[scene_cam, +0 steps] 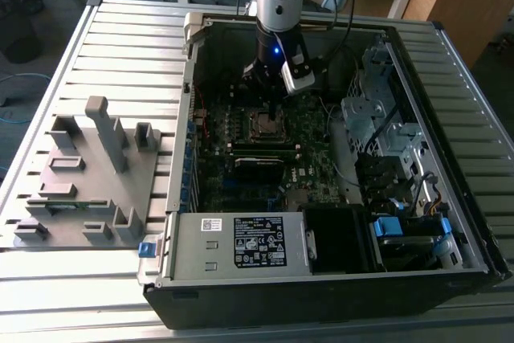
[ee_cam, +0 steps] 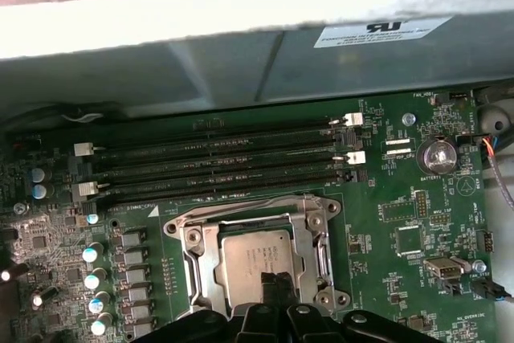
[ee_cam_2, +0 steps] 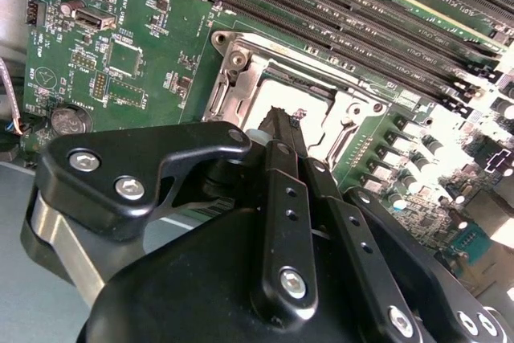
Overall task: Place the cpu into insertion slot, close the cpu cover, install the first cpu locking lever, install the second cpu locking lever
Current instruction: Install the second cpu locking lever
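Cpu: the cpu [ee_cam: 255,256] lies flat in the insertion slot [ee_cam: 193,259], grey metallic top up, seen in the first wrist view; in the second wrist view its pale top [ee_cam_2: 301,106] shows just past the fingertips.
Insertion slot: square socket with silver rim, on the green motherboard [ee_cam: 401,198]; in the exterior view it sits [scene_cam: 267,124] just below the arm's tool.
Cpu cover: the cpu cover [ee_cam: 317,242], a silver frame, appears to lie down around the chip, though whether it is fully flat cannot be told.
Pincer: the pincer [ee_cam_2: 283,130] hangs directly over the socket, its two black fingers [ee_cam_2: 281,174] pressed together with nothing between them; tips close to the chip, contact not discernible. In the first wrist view the tips [ee_cam: 277,285] overlap the chip's near edge.
Memory slots: long black memory slots [ee_cam: 217,162] run parallel, just beside the socket.
Coin battery: round coin battery [ee_cam: 438,153] near the board's corner.
Computer case: open computer case [scene_cam: 321,279], side removed, lying on the counter [scene_cam: 120,46].
Fixture: grey fixture [scene_cam: 88,174] with upright posts, on the counter at the exterior view's left, well apart from the socket.
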You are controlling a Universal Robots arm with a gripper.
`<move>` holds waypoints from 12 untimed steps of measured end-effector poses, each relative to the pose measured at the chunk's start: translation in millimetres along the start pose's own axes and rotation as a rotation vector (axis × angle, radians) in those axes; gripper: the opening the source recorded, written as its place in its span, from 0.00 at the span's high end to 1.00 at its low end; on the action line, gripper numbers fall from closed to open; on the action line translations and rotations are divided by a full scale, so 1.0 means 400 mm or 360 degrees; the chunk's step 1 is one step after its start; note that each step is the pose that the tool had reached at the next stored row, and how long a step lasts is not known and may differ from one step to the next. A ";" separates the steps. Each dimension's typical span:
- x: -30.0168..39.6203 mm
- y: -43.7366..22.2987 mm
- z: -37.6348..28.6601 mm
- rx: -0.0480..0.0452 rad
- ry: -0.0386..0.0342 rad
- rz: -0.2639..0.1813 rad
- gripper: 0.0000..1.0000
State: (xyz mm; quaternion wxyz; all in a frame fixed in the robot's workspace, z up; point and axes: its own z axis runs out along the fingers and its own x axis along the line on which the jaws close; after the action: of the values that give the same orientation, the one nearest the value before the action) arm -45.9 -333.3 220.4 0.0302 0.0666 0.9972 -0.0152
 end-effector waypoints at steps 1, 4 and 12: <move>0.000 0.000 -0.001 0.0000 0.0000 0.0000 0.90; 0.000 0.000 -0.004 0.0000 0.0000 0.0000 0.90; -0.001 0.000 -0.010 0.0000 0.0000 0.0000 0.90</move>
State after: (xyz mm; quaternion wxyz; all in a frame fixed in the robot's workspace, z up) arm -45.9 -333.3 224.4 0.0302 0.0666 0.9972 -0.0152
